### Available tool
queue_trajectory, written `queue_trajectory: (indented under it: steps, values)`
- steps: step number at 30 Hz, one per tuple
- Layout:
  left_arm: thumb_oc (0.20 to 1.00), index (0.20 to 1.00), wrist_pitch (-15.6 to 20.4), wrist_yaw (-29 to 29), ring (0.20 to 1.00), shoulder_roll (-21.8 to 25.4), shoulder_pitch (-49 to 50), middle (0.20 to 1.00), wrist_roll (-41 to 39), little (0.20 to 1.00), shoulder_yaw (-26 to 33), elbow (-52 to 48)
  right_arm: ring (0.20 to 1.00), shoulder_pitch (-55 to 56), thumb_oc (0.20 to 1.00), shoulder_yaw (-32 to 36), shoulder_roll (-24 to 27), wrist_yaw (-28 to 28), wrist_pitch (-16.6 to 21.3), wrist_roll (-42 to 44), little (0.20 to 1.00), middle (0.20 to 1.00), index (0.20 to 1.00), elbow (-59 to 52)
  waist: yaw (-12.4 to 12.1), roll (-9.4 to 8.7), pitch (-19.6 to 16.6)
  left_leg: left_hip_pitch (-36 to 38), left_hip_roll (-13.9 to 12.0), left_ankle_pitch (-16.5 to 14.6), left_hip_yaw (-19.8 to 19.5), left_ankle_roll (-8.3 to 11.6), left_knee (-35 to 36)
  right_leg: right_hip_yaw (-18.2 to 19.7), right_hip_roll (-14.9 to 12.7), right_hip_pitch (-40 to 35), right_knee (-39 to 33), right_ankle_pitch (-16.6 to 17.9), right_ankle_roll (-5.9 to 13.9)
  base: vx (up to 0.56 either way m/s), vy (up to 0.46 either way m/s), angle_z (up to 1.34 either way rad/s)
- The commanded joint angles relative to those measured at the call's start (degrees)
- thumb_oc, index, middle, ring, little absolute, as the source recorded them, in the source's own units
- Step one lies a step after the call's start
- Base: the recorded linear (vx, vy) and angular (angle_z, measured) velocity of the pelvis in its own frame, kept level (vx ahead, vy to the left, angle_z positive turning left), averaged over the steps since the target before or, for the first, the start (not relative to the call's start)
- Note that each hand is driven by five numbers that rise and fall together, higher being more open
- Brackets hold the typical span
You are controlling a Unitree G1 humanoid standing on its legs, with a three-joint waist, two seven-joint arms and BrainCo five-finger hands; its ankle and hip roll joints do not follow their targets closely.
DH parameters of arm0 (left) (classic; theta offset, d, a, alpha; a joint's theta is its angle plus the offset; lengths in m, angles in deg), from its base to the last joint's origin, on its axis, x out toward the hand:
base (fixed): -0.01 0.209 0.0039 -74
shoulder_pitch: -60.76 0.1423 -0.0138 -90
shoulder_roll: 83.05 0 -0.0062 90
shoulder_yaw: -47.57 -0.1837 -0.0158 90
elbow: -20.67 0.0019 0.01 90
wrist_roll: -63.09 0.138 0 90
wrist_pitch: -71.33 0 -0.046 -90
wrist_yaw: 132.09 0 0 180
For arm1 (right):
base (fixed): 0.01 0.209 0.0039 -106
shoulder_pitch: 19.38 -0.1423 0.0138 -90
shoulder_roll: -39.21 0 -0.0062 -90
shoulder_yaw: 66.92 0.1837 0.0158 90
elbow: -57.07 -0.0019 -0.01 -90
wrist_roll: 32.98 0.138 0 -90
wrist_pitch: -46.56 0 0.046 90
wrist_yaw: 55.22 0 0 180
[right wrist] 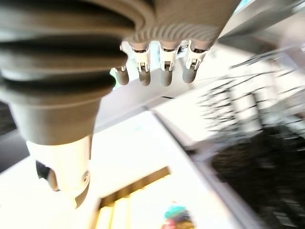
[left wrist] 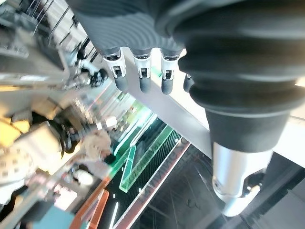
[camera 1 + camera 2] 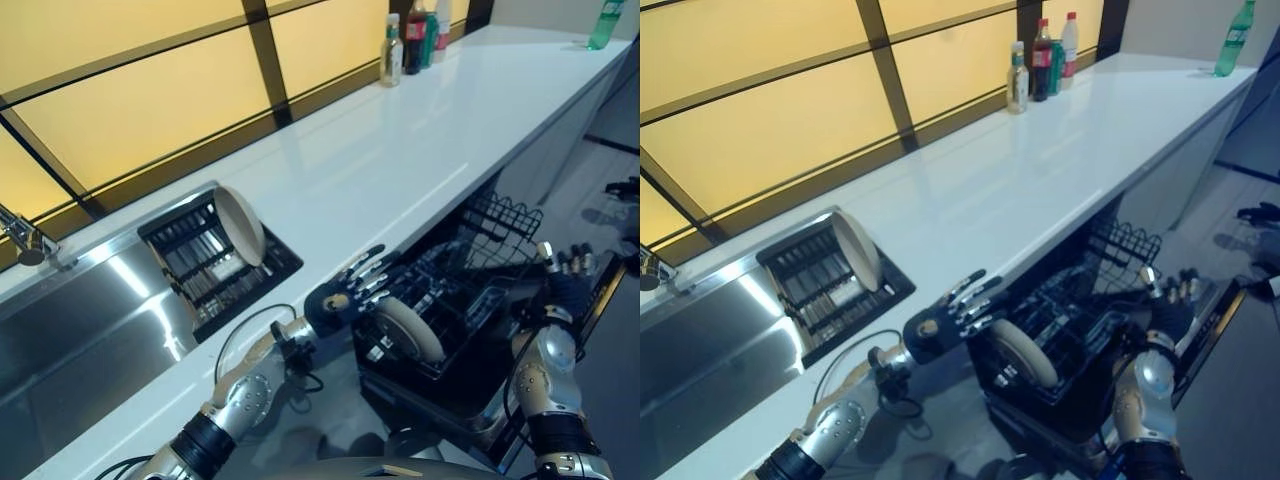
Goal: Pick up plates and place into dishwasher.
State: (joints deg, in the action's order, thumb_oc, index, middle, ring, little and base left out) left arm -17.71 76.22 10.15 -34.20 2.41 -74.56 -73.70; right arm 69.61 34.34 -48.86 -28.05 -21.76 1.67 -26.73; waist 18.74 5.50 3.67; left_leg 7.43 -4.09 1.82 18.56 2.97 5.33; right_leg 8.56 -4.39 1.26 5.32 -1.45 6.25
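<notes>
One round cream plate [image 3: 408, 330] stands on edge in the black wire dishwasher rack [image 3: 470, 300] pulled out below the bench, with the left hand [image 3: 345, 295] just beside it, fingers spread wide and holding nothing, so a careless withdrawal could tip it over. A second cream plate [image 3: 240, 225] leans in the dark drying rack [image 3: 200, 262] set into the bench, beside the steel sink [image 3: 80, 320]. The right hand [image 3: 568, 275] hovers with straight, empty fingers at the rack's far side; the long glossy white bench [image 3: 400, 150] runs under amber panelled windows, bottles [image 3: 410, 42] at its far end.
</notes>
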Motion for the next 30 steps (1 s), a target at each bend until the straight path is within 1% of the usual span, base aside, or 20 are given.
queue_trajectory:
  steps: [1,3,5,8,11,13,14,16,19,20,22,23,24,25,26,27,28,29,30]
  values:
    - [1.0,1.0,5.63,-1.25,1.0,2.04,-0.24,1.0,7.32,1.0,2.41,-5.51,1.0,-0.11,1.0,2.98,-1.6,1.71,6.44,-4.22,1.0,1.0,1.0,-7.37,-1.96,-2.19,-0.88,-1.01,1.52,-9.91,-5.54,-6.29,-8.58,0.52,0.36,5.99,0.96,5.42,1.94,-0.02,0.028,0.14]
    - [1.0,1.0,7.68,-1.02,1.0,3.13,-0.63,1.0,10.34,1.0,2.93,-6.88,1.0,1.35,1.0,2.11,-2.33,0.38,8.06,-2.79,1.0,1.0,1.0,-11.1,-2.24,-2.16,-1.18,-1.41,1.61,-9.17,-6.36,-6.01,-7.85,0.39,0.48,5.74,0.47,5.24,1.88,-0.01,0.035,0.24]
    - [1.0,1.0,9.25,-0.85,1.0,3.57,-1.24,1.0,13.15,1.0,3.62,-7.99,1.0,2.66,1.0,0.98,-2.82,-2.68,9.27,1.39,1.0,1.0,1.0,-13.66,-2.47,-2.25,-1.45,-1.5,1.76,-8.72,-6.89,-5.95,-7.24,0.28,0.46,5.5,0.0,5.16,1.84,-0.01,0.042,0.21]
    - [1.0,1.0,11.3,-3.13,1.0,3.75,-4.55,1.0,15.93,1.0,4.21,-9.51,1.0,4.52,1.0,-1.78,-3.55,-9.0,10.61,10.37,1.0,1.0,1.0,-16.96,-2.54,-2.62,-1.87,-1.71,1.84,-8.05,-7.1,-5.97,-6.61,0.26,0.38,5.4,-0.22,5.06,1.9,-0.01,0.056,0.08]
    - [1.0,1.0,12.8,-5.79,1.0,2.83,-9.21,1.0,18.48,1.0,4.66,-10.17,1.0,4.67,1.0,-3.12,-3.6,-11.3,11.45,12.7,1.0,1.0,1.0,-18.75,-2.46,-2.9,-2.1,-1.74,1.86,-7.69,-7.13,-6.04,-6.35,0.21,0.43,5.22,0.04,4.81,1.8,0.0,0.066,0.09]
    - [1.0,1.0,12.41,-7.9,1.0,2.05,-12.36,1.0,19.68,1.0,4.88,-10.64,1.0,4.05,1.0,-3.4,-3.32,-10.25,11.52,10.99,1.0,1.0,1.0,-19.61,-2.42,-3.07,-2.37,-1.7,1.96,-7.42,-7.3,-5.97,-6.14,0.3,0.44,4.95,0.07,4.9,1.9,0.02,0.059,0.1]
    - [1.0,1.0,11.91,-9.82,1.0,1.74,-14.9,1.0,20.09,1.0,5.02,-10.6,1.0,3.41,1.0,-3.68,-3.1,-9.2,11.79,9.98,1.0,1.0,1.0,-19.66,-2.39,-3.24,-2.56,-1.61,2.04,-7.27,-7.45,-5.94,-6.01,0.39,0.38,4.81,0.28,5.19,2.05,0.02,0.047,0.08]
    - [1.0,1.0,12.26,-12.18,1.0,1.48,-17.81,1.0,21.07,1.0,5.49,-10.27,1.0,2.64,1.0,-3.65,-2.96,-7.77,12.13,8.89,1.0,1.0,1.0,-18.99,-2.34,-3.43,-2.81,-1.52,2.2,-7.17,-7.54,-5.92,-5.88,0.49,0.24,4.72,0.63,5.57,2.28,0.02,0.053,0.02]
    - [1.0,1.0,12.34,-16.79,1.0,1.51,-20.88,1.0,22.97,1.0,7.73,-9.53,1.0,1.78,1.0,-2.68,-2.76,-5.75,11.86,8.54,1.0,1.0,1.0,-17.57,-2.36,-3.75,-3.2,-1.28,2.52,-7.09,-7.51,-6.08,-5.71,0.51,0.09,4.7,1.15,6.36,2.55,0.02,0.042,-0.01]
    - [1.0,1.0,12.66,-18.6,1.0,1.92,-21.52,1.0,24.91,1.0,9.15,-8.43,1.0,1.83,1.0,-1.85,-2.6,-4.76,11.2,7.38,1.0,1.0,1.0,-17.35,-2.28,-3.89,-3.43,-1.18,2.69,-7.13,-7.48,-6.15,-5.71,0.64,0.07,4.73,1.23,6.67,2.64,0.03,0.028,-0.02]
    - [1.0,1.0,13.94,-21.43,1.0,4.22,-21.77,1.0,32.81,1.0,11.9,-6.81,1.0,2.21,1.0,-0.02,-1.39,-1.2,9.61,2.19,1.0,1.0,1.0,-17.57,-2.41,-4.01,-3.7,-1.05,2.92,-7.2,-7.47,-6.21,-5.82,0.8,-0.01,4.62,1.25,6.91,2.73,0.04,0.026,-0.03]
    - [1.0,1.0,14.41,-23.17,1.0,6.22,-21.69,1.0,35.64,1.0,13.63,-6.15,1.0,2.52,1.0,1.44,-0.2,2.02,9.04,-3.38,1.0,1.0,1.0,-17.74,-2.6,-3.96,-3.65,-0.79,3.1,-7.66,-7.93,-6.35,-5.99,0.68,-0.03,4.22,1.44,6.57,2.83,0.0,0.0,0.0]
    - [1.0,1.0,14.85,-23.12,1.0,7.83,-21.35,1.0,36.87,1.0,15.28,-5.49,1.0,2.57,1.0,2.68,0.97,4.75,8.28,-8.84,1.0,1.0,1.0,-17.58,-3.06,-4.08,-3.8,-1.13,3.31,-7.43,-8.24,-6.31,-6.07,0.71,-0.07,4.41,1.4,6.85,2.78,0.0,0.0,0.0]
    - [1.0,1.0,16.04,-23.25,1.0,10.08,-20.36,1.0,40.04,1.0,17.95,-4.29,1.0,2.48,1.0,4.05,3.5,9.32,6.22,-18.89,1.0,1.0,1.0,-16.76,-3.71,-4.13,-3.82,-1.22,3.57,-7.68,-8.94,-6.37,-6.35,0.61,-0.13,4.21,1.52,6.64,2.73,0.03,0.005,0.0]
    - [1.0,1.0,16.84,-24.51,1.0,13.03,-19.48,1.0,43.65,1.0,19.88,-3.26,1.0,2.47,1.0,5.1,6.56,9.62,3.88,-21.76,1.0,1.0,1.0,-16.13,-4.41,-4.16,-3.84,-1.12,3.77,-8.07,-9.69,-6.47,-6.49,0.42,-0.19,3.8,1.49,6.21,2.76,0.0,0.0,0.0]
    - [1.0,1.0,17.43,-25.1,1.0,15.01,-19.0,1.0,45.06,1.0,21.05,-2.55,1.0,2.38,1.0,5.82,8.46,7.45,2.25,-19.57,1.0,1.0,1.0,-16.05,-4.81,-4.3,-3.92,-1.44,3.95,-7.67,-10.03,-6.39,-6.45,0.47,-0.21,3.85,1.21,6.52,2.7,0.0,0.0,0.0]
    - [1.0,1.0,18.6,-25.32,1.0,17.5,-18.12,1.0,48.29,1.0,22.95,-1.34,1.0,2.5,1.0,6.81,10.44,4.02,0.55,-16.12,1.0,1.0,1.0,-15.48,-5.38,-4.42,-4.01,-1.61,4.08,-7.62,-10.51,-6.32,-6.45,0.4,-0.2,3.71,1.02,6.29,2.62,0.0,0.0,0.0]
    - [1.0,1.0,20.36,-25.74,1.0,19.84,-17.16,1.0,51.86,1.0,24.6,0.1,1.0,2.6,1.0,7.47,11.86,2.39,-0.47,-15.49,1.0,1.0,1.0,-14.81,-5.82,-4.54,-4.06,-1.74,4.09,-7.57,-10.75,-6.22,-6.47,0.28,-0.22,3.59,0.87,6.11,2.56,0.0,0.0,0.0]
    - [1.0,1.0,21.26,-25.89,1.0,21.2,-16.78,1.0,53.44,1.0,25.28,1.0,1.0,2.65,1.0,7.71,12.62,1.4,-1.09,-15.79,1.0,1.0,1.0,-14.51,-5.92,-4.58,-4.08,-1.82,4.07,-7.51,-10.81,-6.15,-6.48,0.19,-0.24,3.52,0.79,6.09,2.56,0.0,0.0,0.0]
